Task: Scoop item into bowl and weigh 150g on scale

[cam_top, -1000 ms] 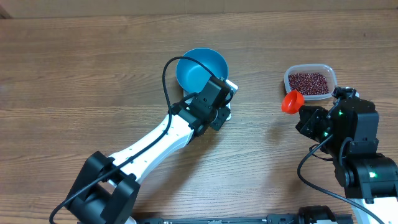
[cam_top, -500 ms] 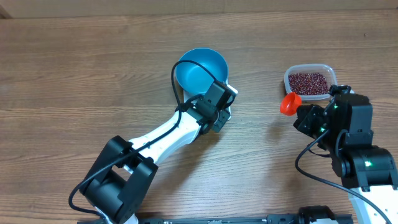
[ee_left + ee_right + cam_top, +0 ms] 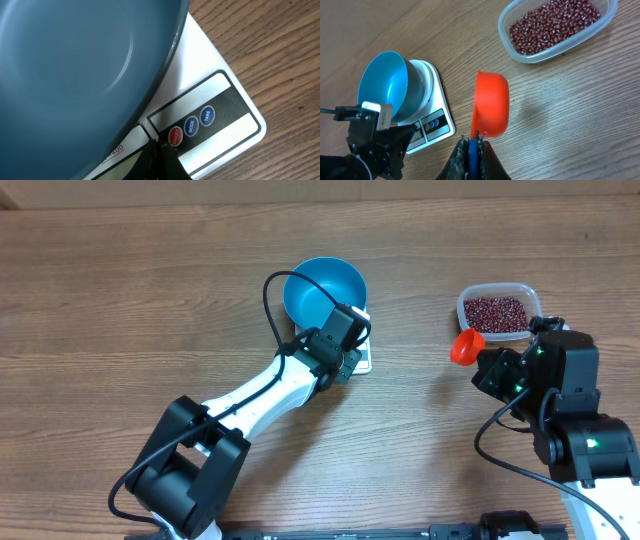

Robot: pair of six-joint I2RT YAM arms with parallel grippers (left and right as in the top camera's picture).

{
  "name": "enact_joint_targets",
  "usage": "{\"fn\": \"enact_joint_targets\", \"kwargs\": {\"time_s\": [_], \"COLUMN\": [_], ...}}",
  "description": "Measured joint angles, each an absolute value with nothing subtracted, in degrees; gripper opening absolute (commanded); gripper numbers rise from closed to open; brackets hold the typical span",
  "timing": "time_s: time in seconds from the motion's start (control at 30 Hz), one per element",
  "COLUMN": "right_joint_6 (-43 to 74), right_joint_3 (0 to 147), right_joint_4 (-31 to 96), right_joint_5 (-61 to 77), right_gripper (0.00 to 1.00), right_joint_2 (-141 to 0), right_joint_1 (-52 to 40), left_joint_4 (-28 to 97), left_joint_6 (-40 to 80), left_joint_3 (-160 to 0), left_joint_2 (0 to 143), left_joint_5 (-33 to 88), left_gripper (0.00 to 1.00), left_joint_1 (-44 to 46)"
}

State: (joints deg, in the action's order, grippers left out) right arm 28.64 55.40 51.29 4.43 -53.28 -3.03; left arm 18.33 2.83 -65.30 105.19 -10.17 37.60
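Beans (image 3: 497, 311) lie heaped in a clear tub (image 3: 536, 302), just ahead of the right claw (image 3: 472, 142) and apart from it. That claw is clamped on the blue handle of an orange scoop (image 3: 491, 104), which is empty, tipped on its side and lies between claw and tub. The blue bowl (image 3: 323, 290) sits empty on the white scale (image 3: 200, 65), directly ahead of the left claw (image 3: 159, 152). The left claw is closed and holds nothing. Its tip is at the scale's red button (image 3: 174, 136); contact cannot be confirmed. Surface: flat brown wood-grain table (image 3: 120, 300). Open tabletop lies left of the left claw and between the two claws.
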Motion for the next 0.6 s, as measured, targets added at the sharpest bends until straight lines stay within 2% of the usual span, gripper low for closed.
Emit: {"fn": "enact_joint_targets", "kwargs": {"time_s": [0.6], "right_joint_6": [28.6], "right_joint_3": [55.4], "right_joint_4": [51.2], "right_joint_5": [4.4], "right_gripper": [0.04], "right_joint_2": [-53.3], "right_joint_1": [-3.0], "left_joint_4": [19.1], "left_joint_6": [2.8], "left_joint_3": [-65.3], "left_joint_2": [105.2], "left_joint_5": [-7.8], "left_gripper": [0.04], "left_joint_1": [37.6]}}
